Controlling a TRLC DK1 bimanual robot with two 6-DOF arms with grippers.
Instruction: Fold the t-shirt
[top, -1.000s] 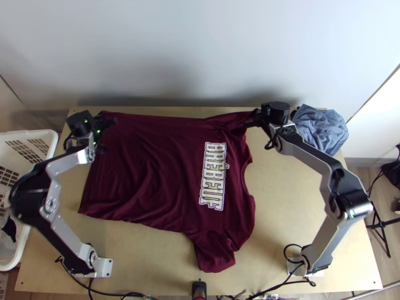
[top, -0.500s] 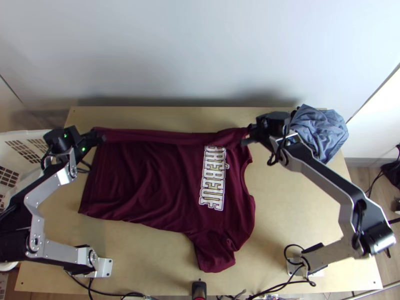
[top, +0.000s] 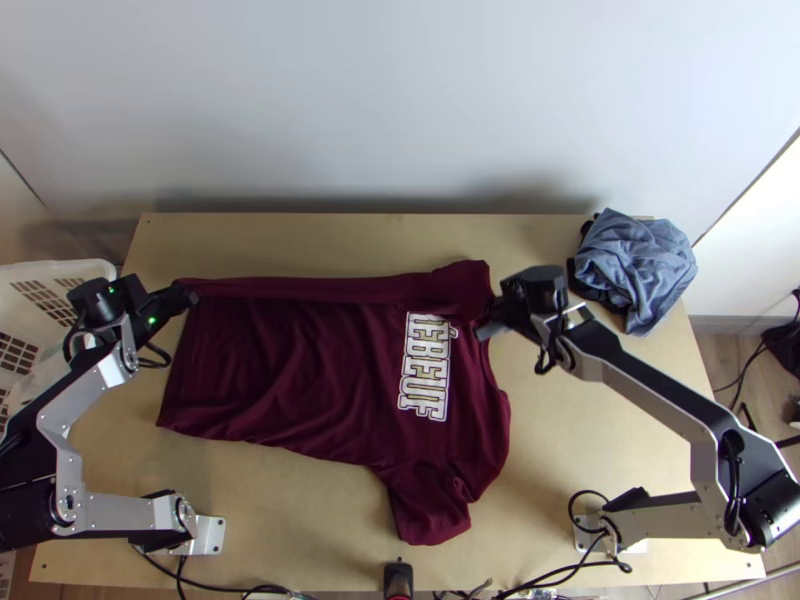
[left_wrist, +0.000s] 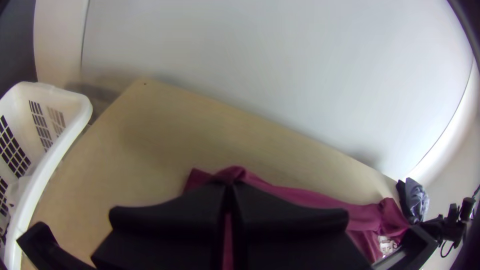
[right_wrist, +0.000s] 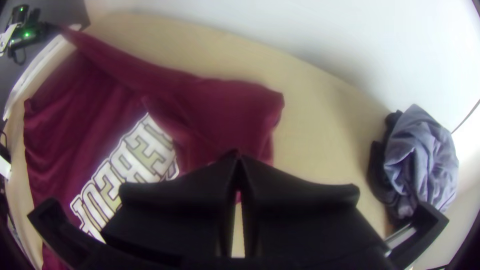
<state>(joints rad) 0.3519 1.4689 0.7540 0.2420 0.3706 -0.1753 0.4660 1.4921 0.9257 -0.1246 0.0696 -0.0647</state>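
L gripper (top: 190, 297) and R gripper (top: 488, 322), closed, are pinching the t-shirt (top: 290, 350) on the table (top: 270, 510); its far side is moving nearer, partly covering the lettering (top: 424, 375), i.e. fold 1 is progressing.

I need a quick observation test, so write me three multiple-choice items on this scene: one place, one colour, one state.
1. Where is the bluish-grey cloth?
A) Table's far right corner
B) In the basket
C) On the floor

2. What colour is the T-shirt?
A) Green
B) Yellow
C) Maroon

3. How is the left claw?
A) Wide open
B) Shut on the T-shirt
C) Shut on nothing

Key:
1 A: the top view shows it bunched there.
2 C: its fabric is dark wine red.
3 B: its fingers meet with shirt cloth between them.
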